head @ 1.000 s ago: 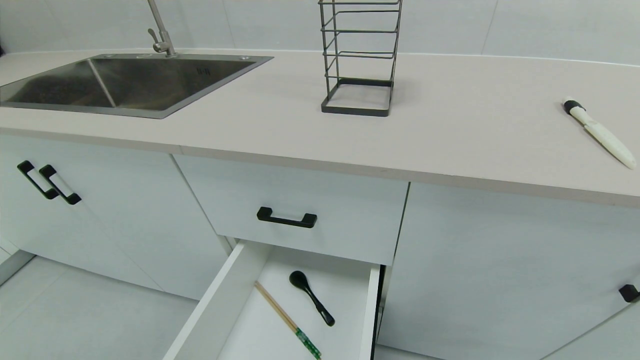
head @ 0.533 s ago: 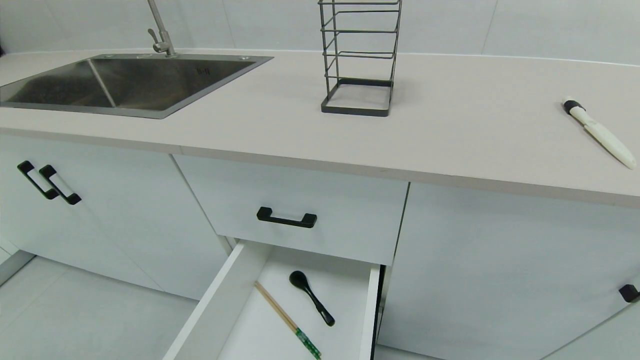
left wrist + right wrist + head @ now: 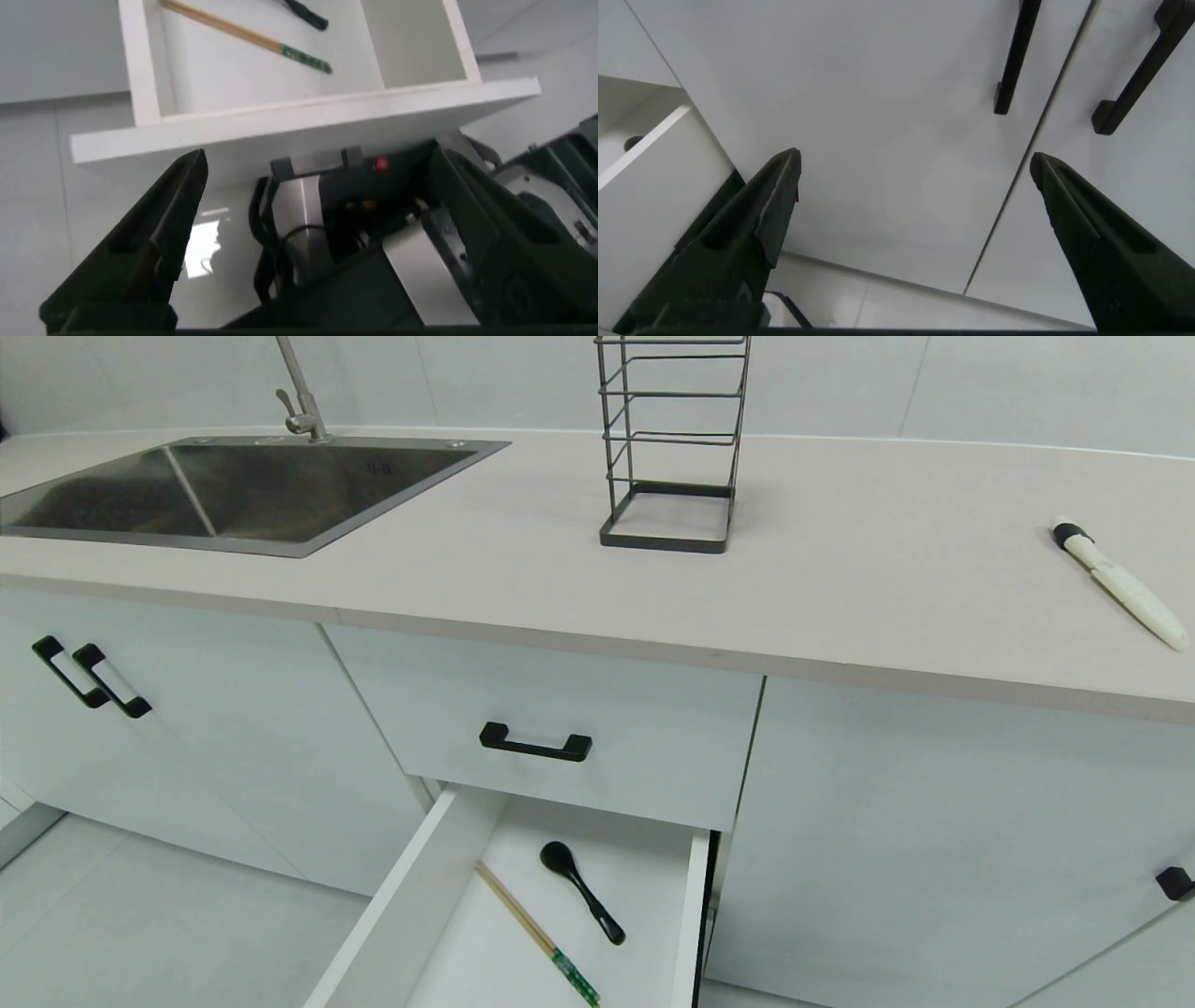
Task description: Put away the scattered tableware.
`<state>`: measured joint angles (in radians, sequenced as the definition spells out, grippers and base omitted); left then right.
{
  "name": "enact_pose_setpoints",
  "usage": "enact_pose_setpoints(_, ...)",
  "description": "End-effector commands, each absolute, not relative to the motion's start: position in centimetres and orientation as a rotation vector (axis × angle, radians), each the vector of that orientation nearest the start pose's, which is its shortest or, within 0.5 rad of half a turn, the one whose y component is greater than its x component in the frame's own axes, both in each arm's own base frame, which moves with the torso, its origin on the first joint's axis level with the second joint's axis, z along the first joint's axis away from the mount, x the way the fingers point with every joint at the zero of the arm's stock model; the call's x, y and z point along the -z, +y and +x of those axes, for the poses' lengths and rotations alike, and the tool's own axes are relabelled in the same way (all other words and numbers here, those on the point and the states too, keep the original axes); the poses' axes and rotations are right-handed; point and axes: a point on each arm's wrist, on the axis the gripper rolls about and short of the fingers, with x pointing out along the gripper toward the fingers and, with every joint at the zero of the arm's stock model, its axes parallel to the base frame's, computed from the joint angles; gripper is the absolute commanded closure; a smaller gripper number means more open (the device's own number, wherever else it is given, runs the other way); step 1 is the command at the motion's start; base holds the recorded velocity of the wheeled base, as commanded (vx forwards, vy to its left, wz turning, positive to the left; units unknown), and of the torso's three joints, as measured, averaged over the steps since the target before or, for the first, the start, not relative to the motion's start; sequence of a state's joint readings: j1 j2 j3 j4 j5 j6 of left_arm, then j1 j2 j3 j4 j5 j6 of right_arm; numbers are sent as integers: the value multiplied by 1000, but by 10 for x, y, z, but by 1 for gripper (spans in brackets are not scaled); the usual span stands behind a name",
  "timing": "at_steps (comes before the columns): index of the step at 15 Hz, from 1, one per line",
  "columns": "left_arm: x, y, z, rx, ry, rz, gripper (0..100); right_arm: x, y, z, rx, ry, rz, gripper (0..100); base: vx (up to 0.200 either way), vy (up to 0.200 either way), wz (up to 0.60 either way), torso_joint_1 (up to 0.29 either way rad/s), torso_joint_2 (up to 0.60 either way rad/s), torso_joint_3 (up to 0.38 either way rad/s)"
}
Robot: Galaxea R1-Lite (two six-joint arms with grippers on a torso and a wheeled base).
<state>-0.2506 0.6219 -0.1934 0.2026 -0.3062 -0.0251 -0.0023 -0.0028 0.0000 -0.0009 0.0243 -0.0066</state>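
Presently on countertop [image 3: 887, 588]: pale utensil [image 3: 1120, 585], possibly a sheathed knife; likely light, stiff, slick; best gripped mid-length; left gripper [image 3: 318, 174] and right gripper [image 3: 915, 166] both spread wide, empty.

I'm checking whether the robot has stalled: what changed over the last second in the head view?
Nothing visibly changed. The black spoon and chopsticks lie in the open drawer, and the knife lies on the countertop, all as before.

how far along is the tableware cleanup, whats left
Done: black spoon and chopsticks lie in the open drawer. In hand: nothing; left gripper and right gripper show open, empty jaws. Left: the cream utensil on the counter, then probably closing the drawer.
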Motion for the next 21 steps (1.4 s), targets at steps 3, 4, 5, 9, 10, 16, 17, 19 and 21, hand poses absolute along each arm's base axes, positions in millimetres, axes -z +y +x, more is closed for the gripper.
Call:
enact_pose_setpoints(3,-107,-18,34,563,773,-21,0,-75,1,-23,-23,1,-6,0,0,0,0,0,0,0)
enact_pose_setpoints(4,-104,-19,39,558,822,-21,0,-75,1,-23,-23,1,-5,0,0,0,0,0,0,0)
enact_pose_setpoints(5,-103,-21,44,554,867,-21,0,-75,1,-23,-23,1,-5,0,0,0,0,0,0,0)
enact_pose_setpoints(9,-94,-26,62,510,1037,-2,0,-75,1,-23,-23,1,-5,0,0,0,0,0,0,0)
enact_pose_setpoints(10,-93,-26,64,507,1050,2,0,-75,1,-23,-21,1,-5,0,0,0,0,0,0,0)
enact_pose_setpoints(16,-82,-31,86,399,1180,64,0,-75,1,-23,-21,1,-5,0,0,0,0,0,0,0)
enact_pose_setpoints(17,-79,-35,99,394,1159,67,0,-75,1,-23,-23,1,-5,0,0,0,0,0,0,0)
enact_pose_setpoints(19,-77,-35,102,389,1164,73,0,-75,1,-23,-23,1,-5,0,0,0,0,0,0,0)
enact_pose_setpoints(21,-74,-38,107,393,1181,78,0,-75,1,-23,-23,1,-5,0,0,0,0,0,0,0)
